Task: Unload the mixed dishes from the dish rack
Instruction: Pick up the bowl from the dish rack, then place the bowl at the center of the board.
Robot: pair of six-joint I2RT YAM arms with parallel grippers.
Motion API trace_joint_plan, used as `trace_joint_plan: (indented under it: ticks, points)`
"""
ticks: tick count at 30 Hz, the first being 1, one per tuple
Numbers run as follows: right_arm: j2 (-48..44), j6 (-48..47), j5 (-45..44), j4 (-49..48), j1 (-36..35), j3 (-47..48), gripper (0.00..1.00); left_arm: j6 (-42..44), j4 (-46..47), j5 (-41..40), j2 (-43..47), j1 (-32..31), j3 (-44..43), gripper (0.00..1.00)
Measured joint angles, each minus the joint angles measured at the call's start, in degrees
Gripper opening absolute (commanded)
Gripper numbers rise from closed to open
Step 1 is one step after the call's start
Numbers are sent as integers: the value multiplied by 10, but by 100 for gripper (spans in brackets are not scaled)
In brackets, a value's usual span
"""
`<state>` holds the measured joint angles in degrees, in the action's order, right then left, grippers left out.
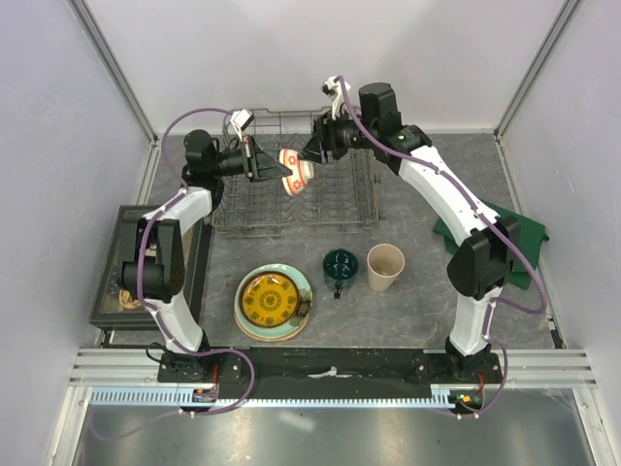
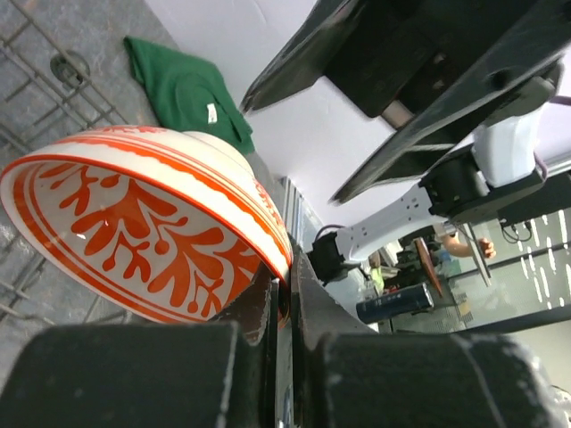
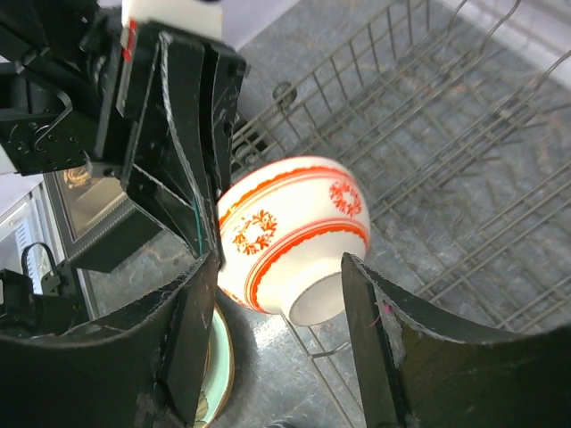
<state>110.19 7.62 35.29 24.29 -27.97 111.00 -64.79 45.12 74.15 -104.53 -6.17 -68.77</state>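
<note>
**Item:** red-and-white patterned bowl (image 1: 295,167).

**Location:** It is hanging tipped on its side just above the dish rack (image 1: 342,208), between the two pincers.

**Left pincer** (image 1: 264,161): It is gripping the bowl. Its fingers (image 2: 259,312) are pinching the rim, one inside and one outside.

**Right pincer** (image 1: 313,151): It is standing open. Its jaws are flanking the bowl's foot, and the wrist view shows a gap on each side.

**Other dishes on the desk** (image 1: 427,311):
- The small yellow dark-patterned plate (image 1: 270,297) is lying on the larger pale-green flower plate (image 1: 302,288).
- The dark green mug (image 1: 340,266) is sitting just beside the tall beige cup (image 1: 384,266).
- The cream floral plate is not showing as a separate piece, and it may be lying under that stack.

**Step in hand:** The bowl is being handed from the right pincer to the left. It is likely the last dish, since no other is showing among the tines.

**Next move:**
- The right pincer is needing to back off clear of the bowl.
- The left arm is then needing to carry the bowl toward the near desk.
- There it should turn the bowl onto its foot, lower it onto a bare patch near the mug, and only then release it.

**Caution:** The hold is on the rim alone, so the glazed bowl may pivot during the swing.
</note>
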Motion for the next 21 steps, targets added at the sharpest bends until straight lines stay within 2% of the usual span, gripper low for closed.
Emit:
trace_joint_plan:
  ticks: [5, 12, 15, 21]
  points:
    - [-43, -6, -16, -4, 10, -8, 70, 149, -190, -1, 46, -1, -24, 2]
    - [-87, -16, -73, -5, 39, -18, 72, 424, -515, -46, 103, -14, -93, 1]
    - [-99, -23, -96, -3, 51, -19, 73, 558, -655, -102, 128, -48, -119, 2]
    - [-121, -40, -133, 5, 64, -29, 73, 704, -814, -188, 179, -119, -122, 2]
